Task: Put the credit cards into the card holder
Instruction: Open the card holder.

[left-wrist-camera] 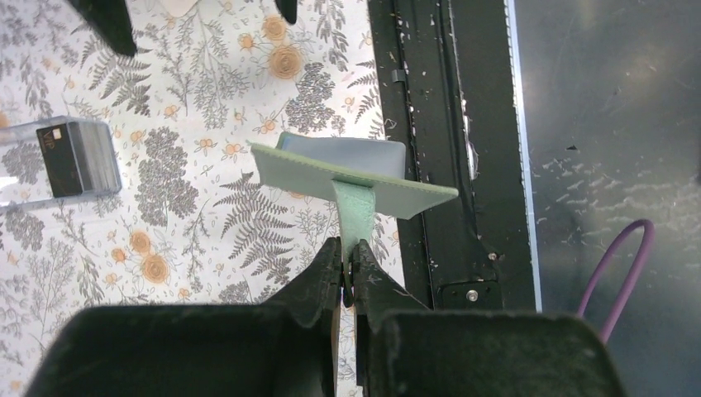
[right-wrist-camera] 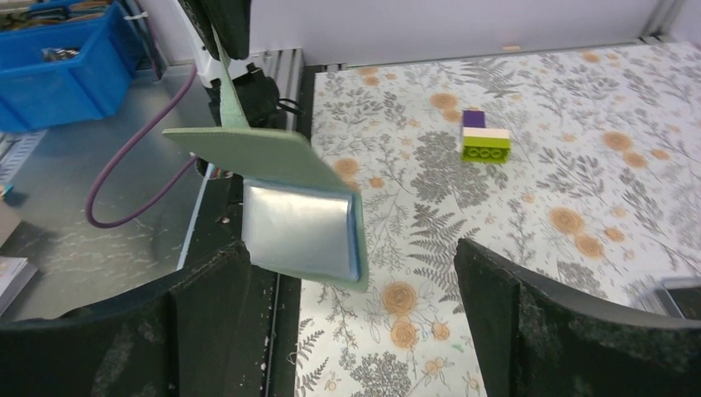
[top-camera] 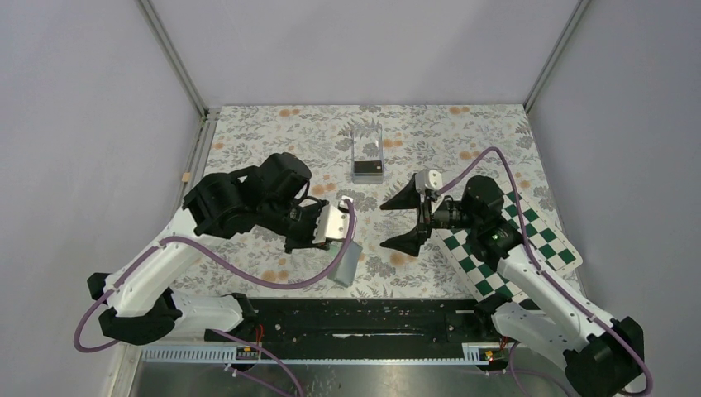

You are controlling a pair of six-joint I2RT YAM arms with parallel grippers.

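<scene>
The sage-green card holder (top-camera: 347,263) hangs open in the air near the table's front edge. My left gripper (top-camera: 341,241) is shut on its green strap (left-wrist-camera: 355,207). In the left wrist view the holder (left-wrist-camera: 347,172) is seen edge-on beyond the gripper (left-wrist-camera: 347,269). In the right wrist view its pale blue-grey pocket (right-wrist-camera: 298,227) faces my right gripper (right-wrist-camera: 351,248), which is wide open and empty just right of the holder (top-camera: 403,218). A black credit card (top-camera: 368,169) stands in the clear acrylic box (top-camera: 367,149) at the back; it also shows in the left wrist view (left-wrist-camera: 58,157).
A green-and-white chequered board (top-camera: 529,248) lies under the right arm. A small purple, white and green brick (right-wrist-camera: 485,141) sits on the floral cloth. The black rail (left-wrist-camera: 446,99) runs along the table's front edge. A blue bin (right-wrist-camera: 58,74) stands off the table.
</scene>
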